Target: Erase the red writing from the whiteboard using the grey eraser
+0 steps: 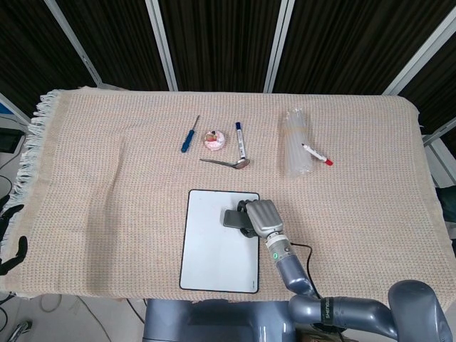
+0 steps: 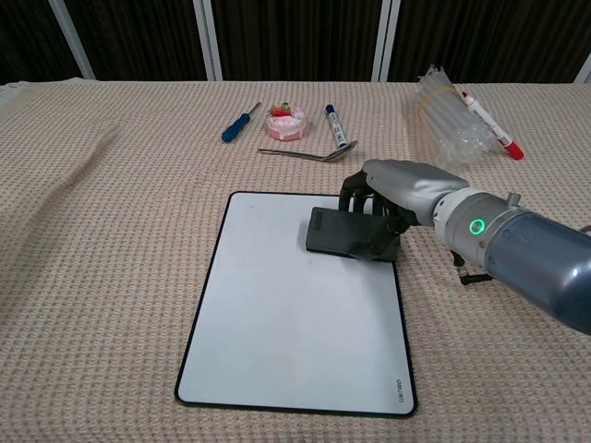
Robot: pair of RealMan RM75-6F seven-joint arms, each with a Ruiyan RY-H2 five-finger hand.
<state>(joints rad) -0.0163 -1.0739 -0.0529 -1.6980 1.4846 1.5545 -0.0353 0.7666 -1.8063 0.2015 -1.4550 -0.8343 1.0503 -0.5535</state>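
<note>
Right hand (image 2: 399,196) with fingers (image 2: 362,200) wrapped around flat dark grey eraser (image 2: 346,233), pressed flat near far right corner of white black-rimmed whiteboard (image 2: 277,323); left hand (image 1: 8,242) barely visible, fingers' state unclear.

My right hand (image 2: 392,198): smooth grey metal-look shell. Eraser (image 2: 340,233) matt dark grey. Whiteboard (image 2: 277,323) smooth, glossy white. Tablecloth (image 2: 111,277) rough beige weave.

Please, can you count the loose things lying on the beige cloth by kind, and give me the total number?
White rectangular whiteboard: 1
Dark grey block eraser, held by the right hand: 1
Marker pens, blue-capped and red-capped: 2
Blue-handled screwdriver: 1
Metal spoon: 1
Small pink round object: 1
Clear plastic bundle: 1
Total: 8
</note>
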